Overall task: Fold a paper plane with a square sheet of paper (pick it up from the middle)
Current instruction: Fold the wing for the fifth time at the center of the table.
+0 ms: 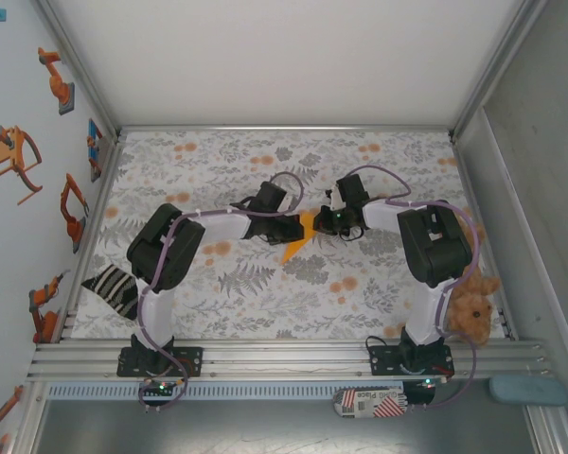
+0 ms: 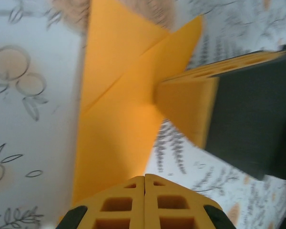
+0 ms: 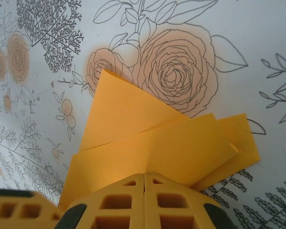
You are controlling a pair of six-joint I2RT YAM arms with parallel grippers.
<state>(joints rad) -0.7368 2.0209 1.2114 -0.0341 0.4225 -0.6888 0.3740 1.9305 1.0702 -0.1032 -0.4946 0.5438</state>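
Mid-fold, I judge. The left gripper is over the part-folded paper, jaws fully closed on nothing. The paper is sitting mid-table, tip pointing to 7 o'clock. The right gripper is clamping its 2 o'clock edge, equally closed. The next move probably calls for pressing the crease without tearing.

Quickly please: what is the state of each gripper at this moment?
Left gripper: closed, empty, over the folded paper.
Right gripper: closed, holding the same paper.
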